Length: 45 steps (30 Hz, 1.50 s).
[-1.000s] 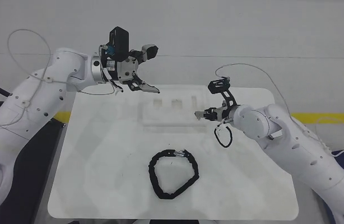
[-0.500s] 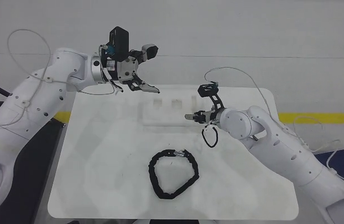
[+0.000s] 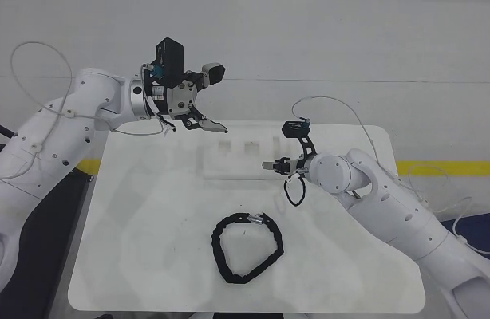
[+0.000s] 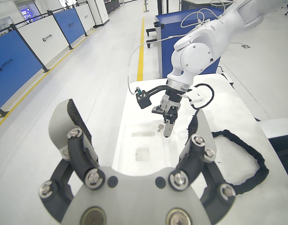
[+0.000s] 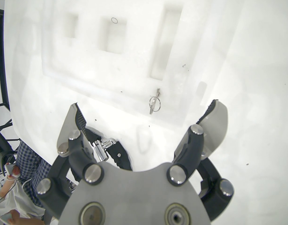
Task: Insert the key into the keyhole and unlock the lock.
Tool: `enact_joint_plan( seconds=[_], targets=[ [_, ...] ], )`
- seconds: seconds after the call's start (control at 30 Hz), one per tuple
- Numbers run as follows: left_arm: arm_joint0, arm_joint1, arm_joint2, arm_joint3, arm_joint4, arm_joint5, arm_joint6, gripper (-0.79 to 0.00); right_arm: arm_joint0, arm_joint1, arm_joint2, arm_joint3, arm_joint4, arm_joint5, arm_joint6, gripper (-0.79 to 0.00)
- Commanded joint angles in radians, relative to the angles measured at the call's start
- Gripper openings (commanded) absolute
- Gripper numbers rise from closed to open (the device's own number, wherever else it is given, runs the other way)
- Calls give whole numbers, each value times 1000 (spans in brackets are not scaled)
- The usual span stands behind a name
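**Key on tray ledge; both pincers spread**

Left pincer (image 3: 215, 100) hangs above the far edge of the table (image 3: 141, 255), fingers spread, holding nothing. The foam tray (image 3: 229, 169) sits at the table's far edge, and the black chain lock (image 3: 246, 246) lies looped in front of it. The key (image 5: 154, 101), on its ring, rests on the tray's ledge beside the long slot. Right pincer (image 5: 145, 111) is spread, just beside the key.

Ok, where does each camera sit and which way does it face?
Top view: above the arms, looking down on the table; both arms show.
Left wrist view: behind the left end effector, facing the right end effector.
Right wrist view: behind its own fingers, looking down at the key.
Both wrist views share the key.
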Motion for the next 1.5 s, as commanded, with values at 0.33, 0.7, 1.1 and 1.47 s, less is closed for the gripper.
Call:
enact_joint_plan(
  seconds=[0.33,0.7,1.1,1.47],
  targets=[
    [0,0,0,0,0,0,0,0,0,0,0,0,0,0,0,0],
    [0,0,0,0,0,0,0,0,17,-21,24,-19,6,17,57,0],
    [0,0,0,0,0,0,0,0,39,-69,-20,17,-31,44,131,-188],
    [0,0,0,0,0,0,0,0,48,-89,-28,52,-131,83,169,-345]
  ],
)
